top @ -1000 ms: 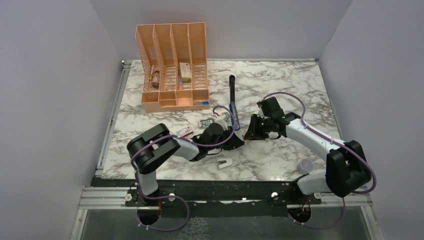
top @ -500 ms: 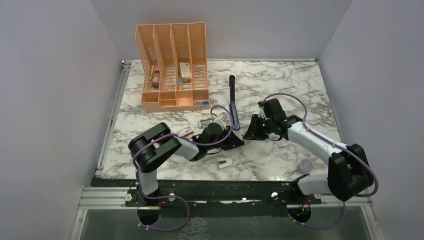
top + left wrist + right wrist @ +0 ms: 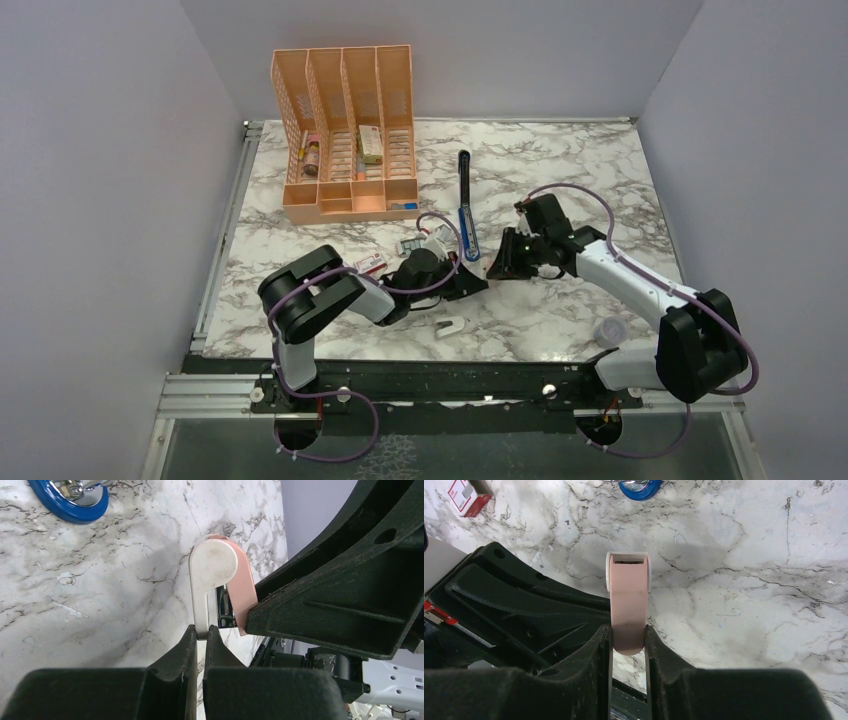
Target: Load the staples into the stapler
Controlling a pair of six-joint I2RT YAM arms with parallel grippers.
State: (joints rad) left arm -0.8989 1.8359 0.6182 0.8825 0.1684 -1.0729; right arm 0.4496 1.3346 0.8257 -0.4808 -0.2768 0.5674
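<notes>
My left jaws are pinching the white flap (image 3: 212,567) and my right jaws the pink flap (image 3: 628,605), seemingly prying them apart.

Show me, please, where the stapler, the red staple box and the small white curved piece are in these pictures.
stapler (image 3: 466,205), top external view, middle of its long body.
red staple box (image 3: 464,492), right wrist view, its white label.
white curved piece (image 3: 458,322), top external view, its curved body.
</notes>
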